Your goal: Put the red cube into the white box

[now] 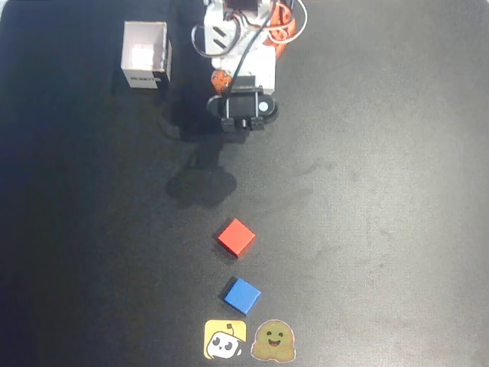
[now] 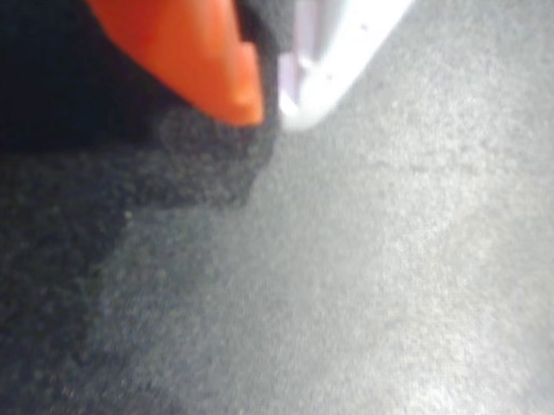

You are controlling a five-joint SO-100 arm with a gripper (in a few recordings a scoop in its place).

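Red cube [image 1: 236,237] lies mid-surface, well apart from the white box [image 1: 146,55] at top left; the pincer [image 2: 270,106] hangs empty with tips together. A blue cube [image 1: 241,295] sits just below (a careless descent could nudge either).

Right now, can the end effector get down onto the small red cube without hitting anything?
Probably yes. The small matte red cube sits alone on the dark mat, apart from the blue cube below it in the overhead view. The end effector looks closed, holding nothing.
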